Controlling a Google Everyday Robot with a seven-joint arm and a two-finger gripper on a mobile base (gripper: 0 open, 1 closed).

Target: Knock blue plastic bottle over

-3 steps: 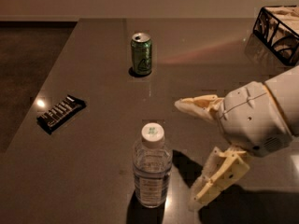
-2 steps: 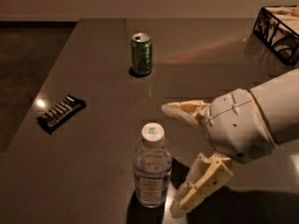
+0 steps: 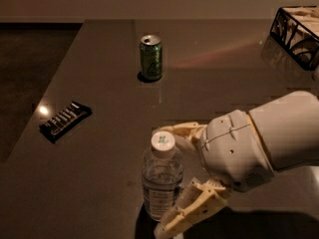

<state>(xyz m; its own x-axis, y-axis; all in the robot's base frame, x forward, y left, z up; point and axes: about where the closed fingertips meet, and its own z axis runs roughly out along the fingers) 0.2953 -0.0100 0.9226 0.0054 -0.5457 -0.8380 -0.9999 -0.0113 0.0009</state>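
The blue plastic bottle, clear with a white cap, stands upright near the table's front edge. My gripper has come in from the right and is open. One cream finger lies just behind the bottle's cap. The other finger lies in front of the bottle's base. The bottle stands between the two fingers. I cannot tell whether either finger touches it. The white wrist housing is directly to the right of the bottle.
A green drink can stands upright farther back on the dark table. A black ribbed packet lies at the left near the table's edge. A black wire basket sits at the back right.
My gripper has moved left toward the bottle, so its open fingers now sit on either side of it. The bottle still stands upright in the same spot.
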